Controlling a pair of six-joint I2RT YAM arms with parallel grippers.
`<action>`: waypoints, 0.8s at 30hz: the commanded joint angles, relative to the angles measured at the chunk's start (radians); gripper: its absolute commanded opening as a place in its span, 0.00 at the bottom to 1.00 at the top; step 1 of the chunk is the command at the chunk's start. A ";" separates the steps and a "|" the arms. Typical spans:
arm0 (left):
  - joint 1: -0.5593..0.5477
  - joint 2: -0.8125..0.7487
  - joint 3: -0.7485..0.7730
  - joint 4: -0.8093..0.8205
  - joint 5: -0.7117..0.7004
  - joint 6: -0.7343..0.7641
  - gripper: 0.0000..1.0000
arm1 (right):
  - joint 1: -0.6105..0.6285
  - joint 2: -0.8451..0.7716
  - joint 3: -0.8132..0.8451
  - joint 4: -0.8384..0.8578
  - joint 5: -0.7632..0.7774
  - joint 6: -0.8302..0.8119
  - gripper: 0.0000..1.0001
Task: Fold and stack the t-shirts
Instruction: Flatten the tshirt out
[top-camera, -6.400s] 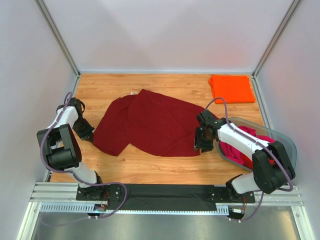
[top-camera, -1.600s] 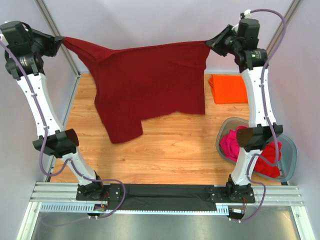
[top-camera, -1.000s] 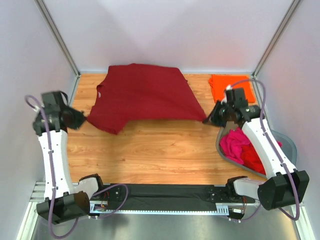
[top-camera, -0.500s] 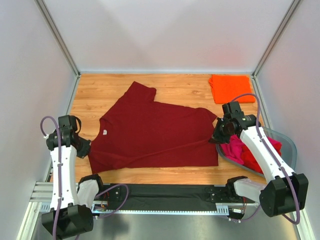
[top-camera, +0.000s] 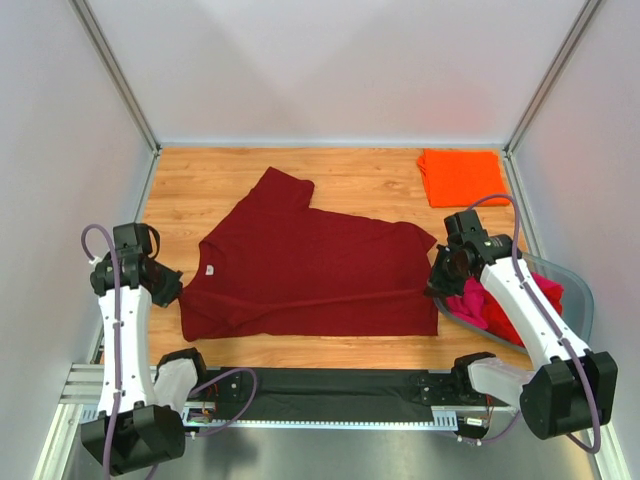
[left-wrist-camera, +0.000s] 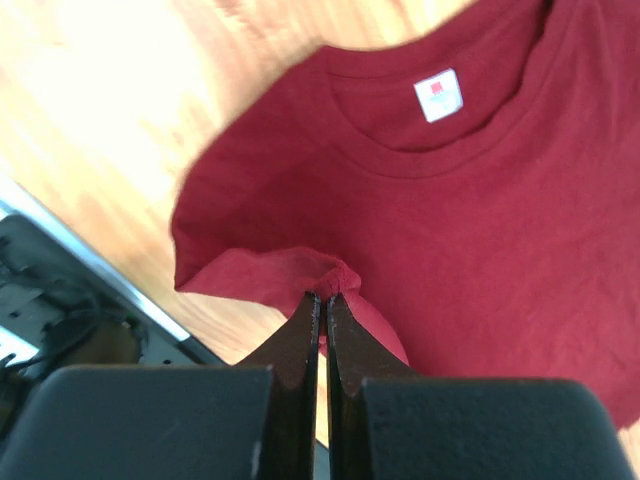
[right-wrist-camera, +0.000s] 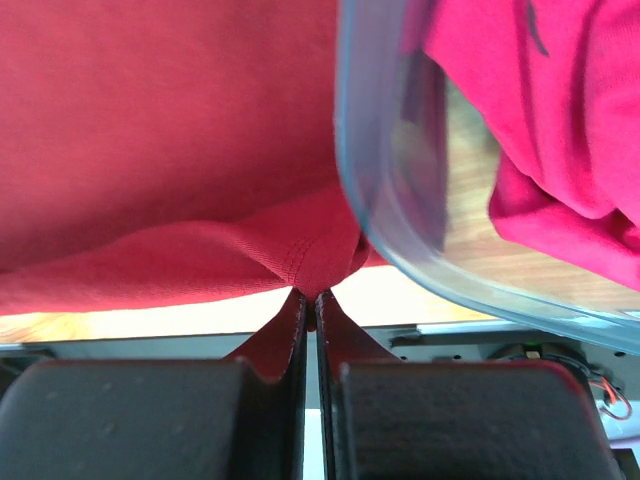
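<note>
A dark maroon t-shirt lies spread flat across the middle of the wooden table, collar to the left, its white neck label showing. My left gripper pinches the shirt's left shoulder edge, jaws shut on the cloth. At the shirt's right hem, my right gripper is shut on a bunched corner. A folded bright orange t-shirt rests at the back right. Magenta-pink and red t-shirts lie heaped in the tub.
The grey translucent plastic tub stands at the right edge, its rim right beside my right gripper. White walls enclose the table on three sides. A black strip and metal rail run along the near edge.
Both grippers have come down from holding the maroon shirt high and laid it flat on the table. In the last half second the shirt shifted slightly and smoothed out.
</note>
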 joint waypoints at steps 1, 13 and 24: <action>-0.009 0.052 0.019 0.081 0.063 0.071 0.00 | 0.002 -0.016 -0.025 -0.004 0.047 -0.004 0.00; -0.040 0.289 0.304 0.156 -0.012 0.001 0.00 | 0.002 0.143 0.188 0.263 0.009 0.012 0.00; -0.025 0.731 1.356 0.342 0.021 -0.131 0.00 | -0.025 0.838 1.591 0.178 -0.033 -0.042 0.00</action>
